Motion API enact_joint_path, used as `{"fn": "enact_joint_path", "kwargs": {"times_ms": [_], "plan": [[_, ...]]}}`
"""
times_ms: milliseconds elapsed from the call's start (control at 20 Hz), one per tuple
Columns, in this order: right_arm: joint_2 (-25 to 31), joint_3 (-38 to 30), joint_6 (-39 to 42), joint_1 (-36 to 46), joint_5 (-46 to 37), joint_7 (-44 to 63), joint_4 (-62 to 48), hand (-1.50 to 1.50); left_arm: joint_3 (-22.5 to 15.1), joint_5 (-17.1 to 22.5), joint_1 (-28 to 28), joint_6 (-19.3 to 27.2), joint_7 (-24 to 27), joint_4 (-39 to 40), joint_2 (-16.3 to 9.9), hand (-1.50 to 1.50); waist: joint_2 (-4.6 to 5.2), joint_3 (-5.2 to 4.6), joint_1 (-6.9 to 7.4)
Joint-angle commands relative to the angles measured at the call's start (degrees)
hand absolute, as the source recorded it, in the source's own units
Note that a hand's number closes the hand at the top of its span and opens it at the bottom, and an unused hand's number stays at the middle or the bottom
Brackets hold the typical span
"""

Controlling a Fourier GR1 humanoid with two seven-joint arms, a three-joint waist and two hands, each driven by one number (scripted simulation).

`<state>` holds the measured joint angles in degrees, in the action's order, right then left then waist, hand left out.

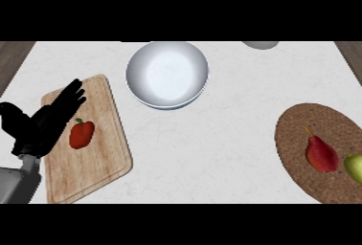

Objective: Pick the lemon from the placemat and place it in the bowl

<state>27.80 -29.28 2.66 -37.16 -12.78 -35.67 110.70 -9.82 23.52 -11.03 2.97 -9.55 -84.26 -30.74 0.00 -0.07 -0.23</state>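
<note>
A white bowl (167, 74) stands at the back middle of the counter. At the right lies a round brown woven placemat (304, 158). On it rest a red pear-shaped fruit (322, 154) and, cut by the right edge, a yellow-green fruit (355, 167) that may be the lemon. My left hand (46, 122) shows at the left, open with fingers straight, over the far-left part of a wooden cutting board. My right hand is out of view.
The wooden cutting board (96, 158) at the left carries a red bell pepper (82, 134) just right of my left hand. A grey object (260, 44) peeks in at the back edge. Dark wood strips flank the white counter.
</note>
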Motion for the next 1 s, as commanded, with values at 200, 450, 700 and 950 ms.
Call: {"fn": "enact_joint_path", "kwargs": {"times_ms": [200, 450, 700, 950], "plan": [[-2.24, 2.22, 1.42, 2.59, -11.78, 11.96, 3.83, -1.50, 0.47, -2.98, -2.21, 0.24, -2.08, -0.27, 3.69, 0.00, 0.05, 0.05, 0.09], [-7.38, 3.36, 3.73, 1.73, -16.38, 11.98, 7.23, -1.50, 0.36, -6.36, 0.81, 0.62, -2.87, -3.22, 5.66, 0.00, -0.05, 0.07, 0.08], [-6.38, -0.60, 6.72, 5.14, -18.70, 13.01, 3.47, -1.50, 5.16, -5.48, -0.04, -3.74, -1.08, 1.22, 5.62, 0.00, 0.00, 0.05, 0.01], [-8.83, -1.78, 6.71, 6.75, -20.51, 9.85, -0.29, -1.50, 9.26, -4.03, -0.45, -7.60, -4.90, -0.94, 3.18, 0.00, -0.06, 0.07, -0.04]]}}
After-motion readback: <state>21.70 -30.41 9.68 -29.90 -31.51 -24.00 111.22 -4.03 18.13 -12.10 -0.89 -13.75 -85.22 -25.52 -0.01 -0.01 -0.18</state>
